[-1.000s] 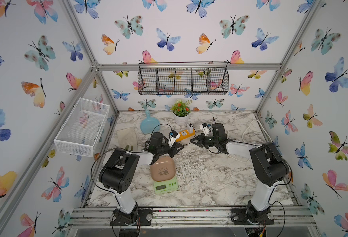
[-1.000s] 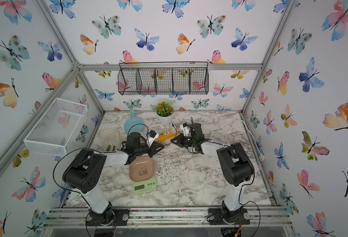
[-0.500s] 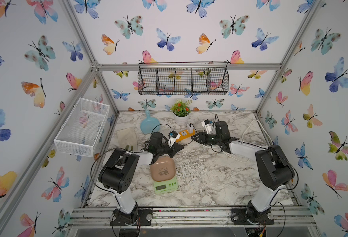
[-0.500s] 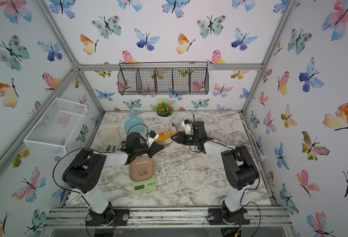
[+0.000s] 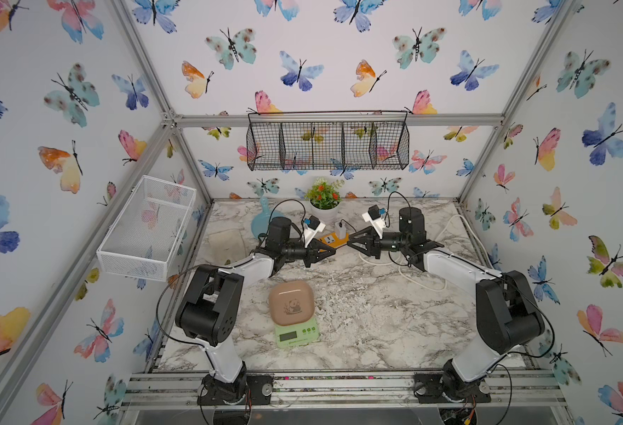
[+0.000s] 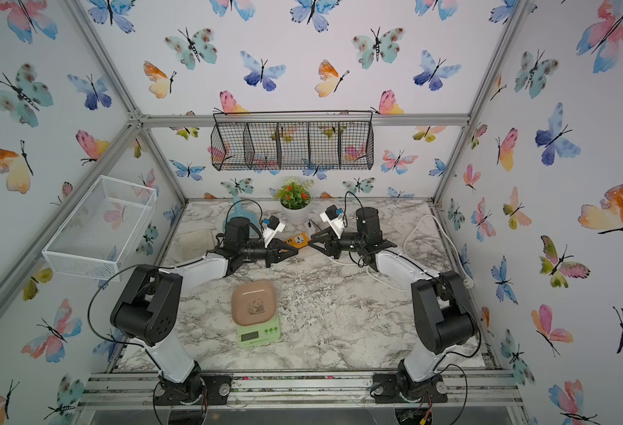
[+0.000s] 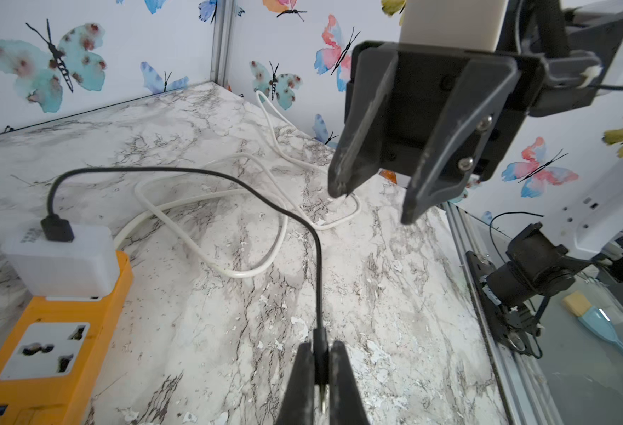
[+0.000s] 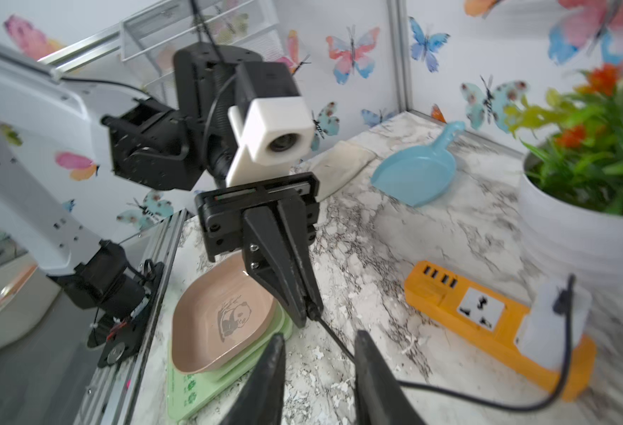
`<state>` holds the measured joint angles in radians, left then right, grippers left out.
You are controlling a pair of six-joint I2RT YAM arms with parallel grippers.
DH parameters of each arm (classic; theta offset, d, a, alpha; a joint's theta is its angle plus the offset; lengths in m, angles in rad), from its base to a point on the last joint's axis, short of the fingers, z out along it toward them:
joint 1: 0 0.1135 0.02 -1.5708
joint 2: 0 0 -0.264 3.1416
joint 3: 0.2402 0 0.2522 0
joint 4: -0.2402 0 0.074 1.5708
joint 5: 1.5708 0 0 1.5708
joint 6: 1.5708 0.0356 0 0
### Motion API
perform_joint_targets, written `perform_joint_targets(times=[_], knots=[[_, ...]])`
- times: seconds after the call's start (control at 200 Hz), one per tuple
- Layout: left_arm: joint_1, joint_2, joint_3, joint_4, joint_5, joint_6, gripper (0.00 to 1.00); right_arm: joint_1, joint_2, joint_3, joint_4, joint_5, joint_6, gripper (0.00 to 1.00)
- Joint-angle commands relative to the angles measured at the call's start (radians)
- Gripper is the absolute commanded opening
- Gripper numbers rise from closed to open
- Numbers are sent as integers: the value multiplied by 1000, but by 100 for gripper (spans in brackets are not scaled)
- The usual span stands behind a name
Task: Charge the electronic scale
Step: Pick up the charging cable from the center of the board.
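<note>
Pale green electronic scale [image 5: 294,317] with dark LCD is topped by tan-pink panda tray [image 5: 290,298]. Clamped in left gripper [image 7: 321,355]: black cable [image 7: 317,257]; right gripper [image 7: 374,204] jaws are parted.

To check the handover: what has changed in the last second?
The right pincer opened and drew back slightly from the black cable; the left pincer shut on its free end. The scale, strip and charger stayed put.
</note>
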<state>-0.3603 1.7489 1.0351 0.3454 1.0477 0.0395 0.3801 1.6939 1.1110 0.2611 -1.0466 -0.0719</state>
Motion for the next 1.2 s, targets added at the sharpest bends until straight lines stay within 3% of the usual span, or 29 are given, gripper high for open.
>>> perform_joint_targets(times=[0.0,0.19,0.5,0.726,1.191], knots=[[8,22,52,-106,107,7,1,-6,67,89,-83,-156,-188,38],[8,41,120,-186,136,49,1,-5,176,257,-325,-263,-398,40],[7,61,185,-217,141,55,1,-5,318,524,-850,-244,-749,39],[0,69,207,-220,130,58,0,-4,405,650,-1078,-242,-865,36],[-17,75,224,-253,111,79,0,-4,395,663,-1101,-297,-867,32]])
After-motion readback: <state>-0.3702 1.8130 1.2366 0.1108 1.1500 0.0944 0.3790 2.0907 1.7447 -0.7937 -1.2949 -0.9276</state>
